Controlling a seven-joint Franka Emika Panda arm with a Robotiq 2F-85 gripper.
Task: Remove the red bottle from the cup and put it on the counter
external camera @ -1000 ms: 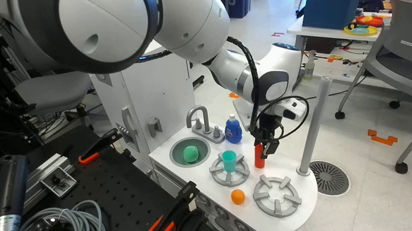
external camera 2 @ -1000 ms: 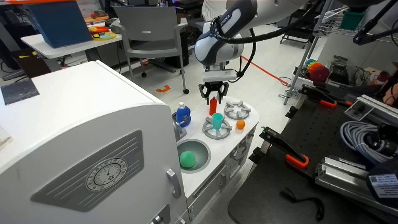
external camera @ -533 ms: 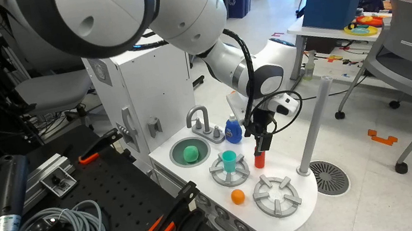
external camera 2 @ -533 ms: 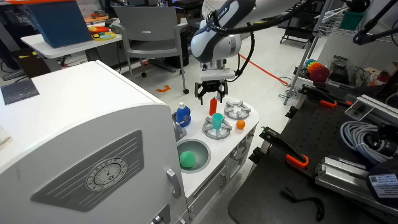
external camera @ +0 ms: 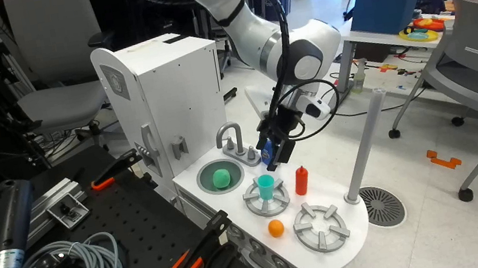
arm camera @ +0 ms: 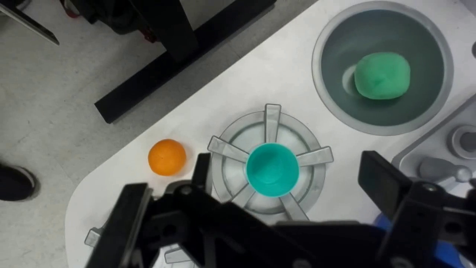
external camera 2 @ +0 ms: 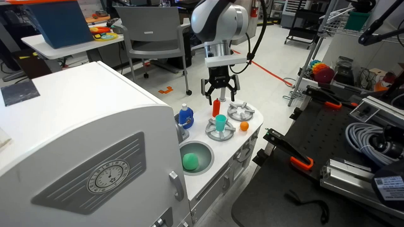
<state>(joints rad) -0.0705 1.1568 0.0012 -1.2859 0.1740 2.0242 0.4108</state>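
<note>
Red squeeze bottle (external camera: 301, 180): upright on the counter (arm camera: 275, 78), out of the teal cup (arm camera: 272, 170), just beside that cup's burner grate (arm camera: 316, 156).
Teal cup: empty, upright on the grate.
Pincer (external camera 2: 221, 101): spread wide, nothing held, above the counter.
Your step: placing looks done, likely just backing off.
Blue detergent bottle (external camera 2: 186, 116): partly behind the pincer in wrist view; rise straight before you swing.

Pale floor (external camera: 428, 238), bluish toward the back, beneath a grey chair (external camera 2: 151, 23) and a white table (external camera 2: 38, 44) near it.
</note>
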